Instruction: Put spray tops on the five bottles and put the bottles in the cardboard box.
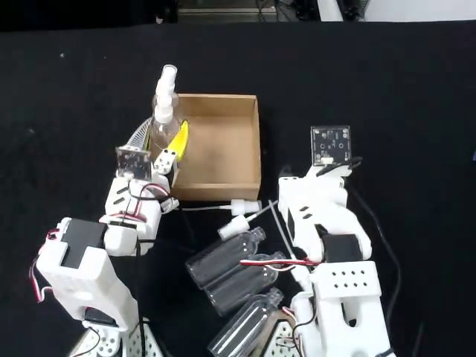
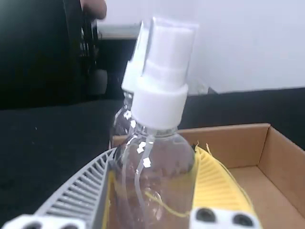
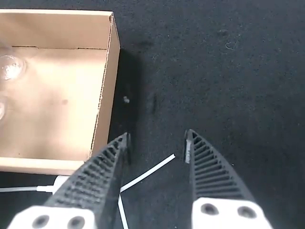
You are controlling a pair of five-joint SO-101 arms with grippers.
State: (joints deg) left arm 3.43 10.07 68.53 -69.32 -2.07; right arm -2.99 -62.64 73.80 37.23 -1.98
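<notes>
My left gripper (image 1: 158, 135) (image 2: 155, 160) is shut on an upright clear bottle (image 1: 161, 128) (image 2: 152, 181) with a white spray top (image 2: 162, 90). It holds the bottle at the left wall of the cardboard box (image 1: 223, 104) (image 2: 267, 152) (image 3: 102, 95). A second capped bottle (image 1: 166, 83) (image 2: 125, 112) stands close behind. Three uncapped bottles (image 1: 223, 256) lie in front of the box, with two loose spray tops (image 1: 242, 216) between them and it. My right gripper (image 3: 157, 137) (image 1: 288, 178) is open over bare table, right of the box's near corner and past a white dip tube (image 3: 147, 171).
The table is black cloth. The loose bottles lie between the two arm bases, close to my right arm (image 1: 327, 223). Most of the box floor (image 3: 57, 105) is bare cardboard. Dark free table lies right of the box and behind it.
</notes>
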